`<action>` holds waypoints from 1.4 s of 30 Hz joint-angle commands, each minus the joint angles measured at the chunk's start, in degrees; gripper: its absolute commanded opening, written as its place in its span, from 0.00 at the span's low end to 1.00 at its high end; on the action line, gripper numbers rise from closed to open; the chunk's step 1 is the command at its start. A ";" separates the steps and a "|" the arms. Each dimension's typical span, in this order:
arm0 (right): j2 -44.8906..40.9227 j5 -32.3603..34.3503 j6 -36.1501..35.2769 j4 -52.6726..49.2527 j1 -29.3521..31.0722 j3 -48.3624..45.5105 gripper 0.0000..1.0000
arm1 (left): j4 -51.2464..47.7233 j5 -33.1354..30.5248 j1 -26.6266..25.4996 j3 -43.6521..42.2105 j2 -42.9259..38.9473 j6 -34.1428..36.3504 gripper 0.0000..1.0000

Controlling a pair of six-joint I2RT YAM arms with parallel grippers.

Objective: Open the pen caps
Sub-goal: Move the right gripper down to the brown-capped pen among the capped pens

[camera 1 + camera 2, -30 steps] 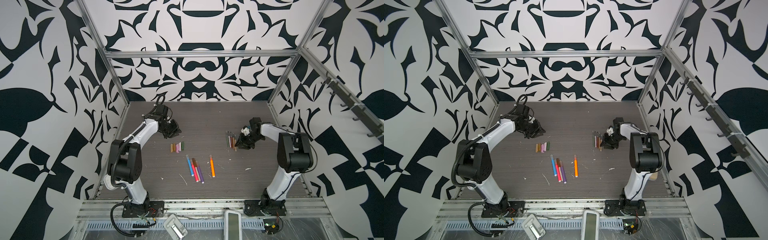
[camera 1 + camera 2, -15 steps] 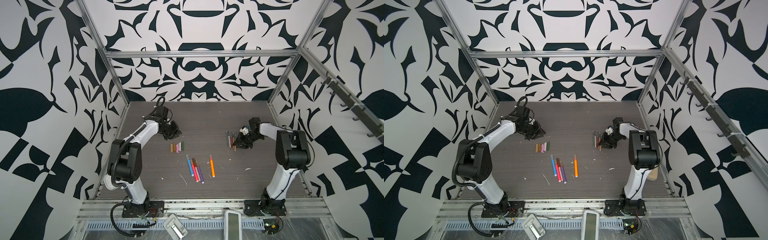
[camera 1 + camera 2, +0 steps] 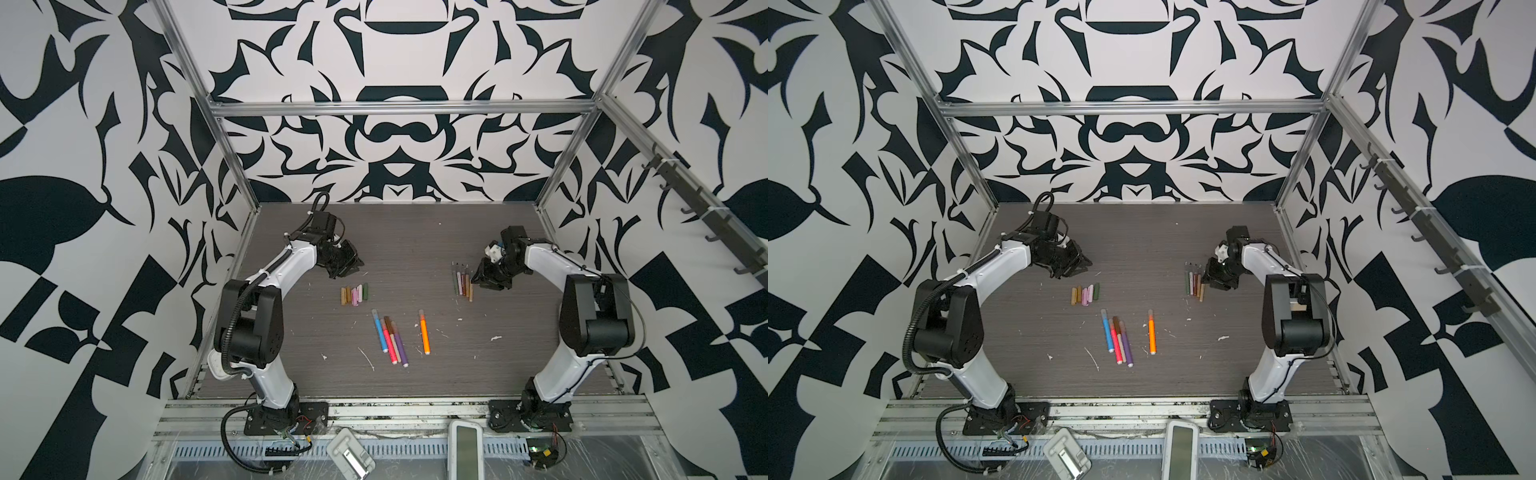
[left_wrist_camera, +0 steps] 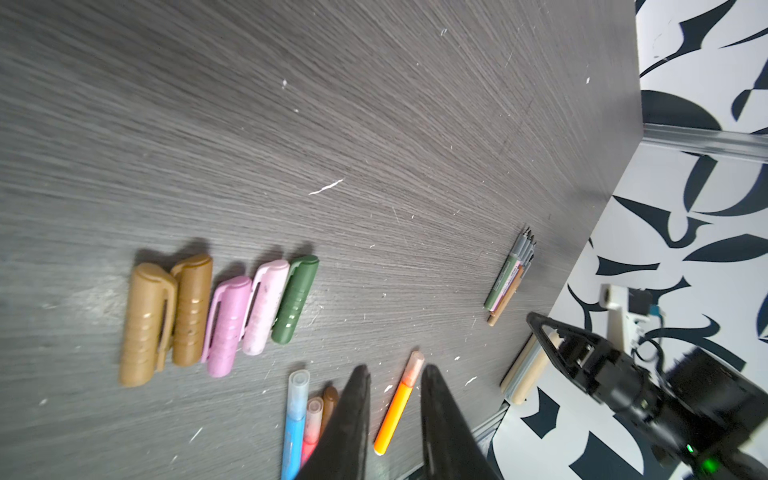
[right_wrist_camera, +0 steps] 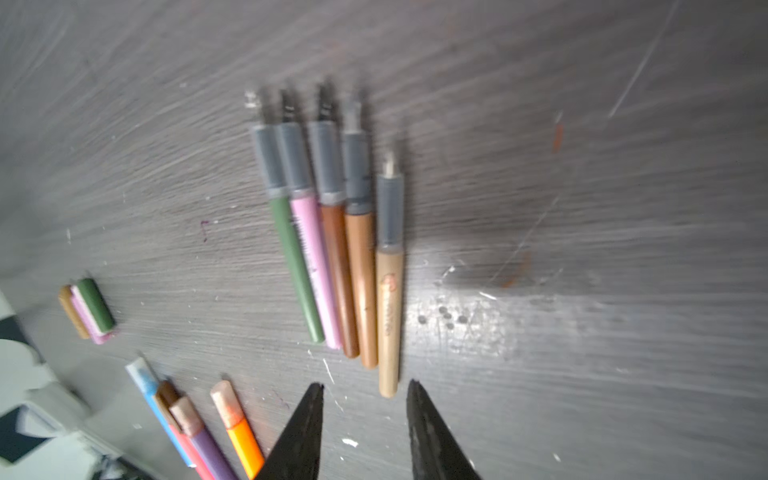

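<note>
Hovering empty over the bench (image 3: 415,232): left gripper (image 4: 392,370) and right gripper (image 5: 363,384).
Left fingers (image 4: 353,415) stand narrowly apart, right fingers (image 5: 303,432) apart too, nothing between either pair. The right wrist view shows bare nibs on the five uncapped pens (image 5: 336,266) near the bench's right edge; the left wrist view shows clips on the five loose pen caps (image 4: 228,324) toward the left edge. Five capped pens (image 3: 390,336) lie mid-bench, toward the front edge.

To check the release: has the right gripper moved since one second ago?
Yes: in both top views the right gripper has shifted slightly up the picture, away from the row of uncapped pens.
</note>
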 commanded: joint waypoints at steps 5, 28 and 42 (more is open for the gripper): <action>-2.28 7.27 0.29 -4.10 24.83 2.36 0.35 | 3.88 0.99 0.22 -4.31 -1.54 -3.68 0.25; 5.10 6.93 10.62 -0.14 53.25 2.78 0.17 | -1.12 0.29 0.20 -8.15 -6.64 -0.14 0.25; 8.12 8.40 14.51 -0.38 53.43 1.30 0.20 | -3.33 0.63 0.24 -8.42 -7.73 1.62 0.25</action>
